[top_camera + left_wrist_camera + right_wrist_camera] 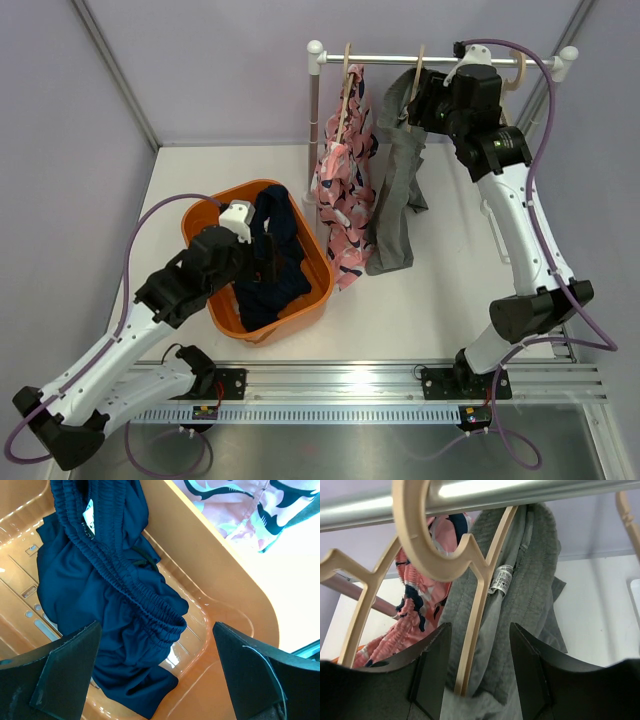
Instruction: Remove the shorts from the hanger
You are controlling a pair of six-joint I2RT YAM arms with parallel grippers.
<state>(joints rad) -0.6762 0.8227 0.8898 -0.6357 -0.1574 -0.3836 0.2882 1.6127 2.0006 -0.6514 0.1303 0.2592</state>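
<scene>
Close the right gripper (477,672), jaws half parted astride the hanger (481,605), on grey cloth alone, then draw down and off the wood. Note the grey shorts (535,580) hanging limp and creased below the rail (440,58) beside the pink pair (345,190). See the navy shorts (100,595) heaped in the basket (225,575) under the left gripper (160,675), jaws wide.

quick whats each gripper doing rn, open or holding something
left gripper: open, empty, above the navy shorts in the basket.
right gripper: jaws partly apart around the grey shorts and hanger; cannot tell if gripping.
</scene>
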